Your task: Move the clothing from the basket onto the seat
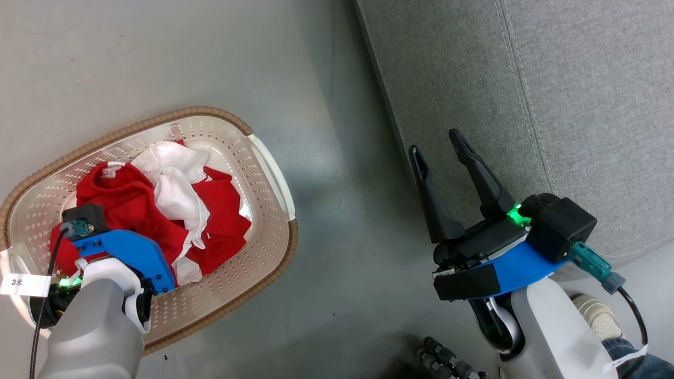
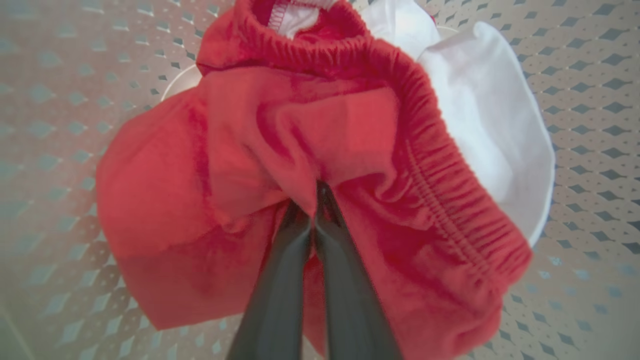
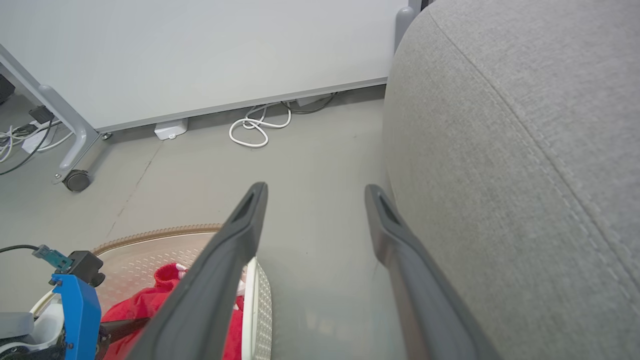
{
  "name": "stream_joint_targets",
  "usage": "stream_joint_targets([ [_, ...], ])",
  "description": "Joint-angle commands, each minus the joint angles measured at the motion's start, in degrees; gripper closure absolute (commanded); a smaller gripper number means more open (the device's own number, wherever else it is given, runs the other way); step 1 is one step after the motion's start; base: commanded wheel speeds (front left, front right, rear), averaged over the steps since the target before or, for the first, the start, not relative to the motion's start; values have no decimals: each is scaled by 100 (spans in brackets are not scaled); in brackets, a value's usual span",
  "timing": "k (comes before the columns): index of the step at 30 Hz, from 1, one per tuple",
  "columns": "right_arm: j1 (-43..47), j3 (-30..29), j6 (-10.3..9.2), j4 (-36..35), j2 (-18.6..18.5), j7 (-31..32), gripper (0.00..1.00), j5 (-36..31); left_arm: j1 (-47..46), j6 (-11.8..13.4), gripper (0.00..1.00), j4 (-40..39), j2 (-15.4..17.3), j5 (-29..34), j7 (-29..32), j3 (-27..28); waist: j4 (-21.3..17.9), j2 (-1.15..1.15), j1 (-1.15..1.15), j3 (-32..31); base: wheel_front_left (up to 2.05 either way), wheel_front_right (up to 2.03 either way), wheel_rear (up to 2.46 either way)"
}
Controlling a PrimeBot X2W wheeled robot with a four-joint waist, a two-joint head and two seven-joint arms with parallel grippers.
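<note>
The cream basket (image 1: 268, 173) with its brown rim stands on the floor at the left. Red and white clothing (image 1: 131, 202) lies heaped inside it. My left gripper (image 2: 315, 195) reaches down into the basket, its two fingers shut on a fold of a red garment (image 2: 235, 150) with an elastic waistband. A white piece (image 2: 490, 130) lies beside that garment. My right gripper (image 1: 434, 142) is open and holds nothing, hovering over the floor by the front edge of the grey seat (image 1: 579, 105). In the right wrist view the open right gripper (image 3: 315, 189) has the seat (image 3: 525, 175) on its right and the basket (image 3: 260, 300) lower left.
A person's shoe (image 1: 592, 310) and trouser leg are at the lower right by my right arm. Bare grey floor (image 1: 342, 221) runs between basket and seat. Farther off are a white panel, coiled cables (image 3: 255, 130) and a caster (image 3: 77, 180).
</note>
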Motion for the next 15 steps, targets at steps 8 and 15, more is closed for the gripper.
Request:
stream_joint_targets([
  [8, -27, 4, 3, 3, -6, -32, 0, 36, -114, -108, 100, 102, 39, -60, -66, -56, 13, 0, 0, -49, 0, 0, 0],
  [15, -59, -9, 3, 77, -7, -33, 0, 7, -98, -261, 100, 150, -38, -104, -146, -93, 126, 0, 0, -210, 0, 0, 0],
])
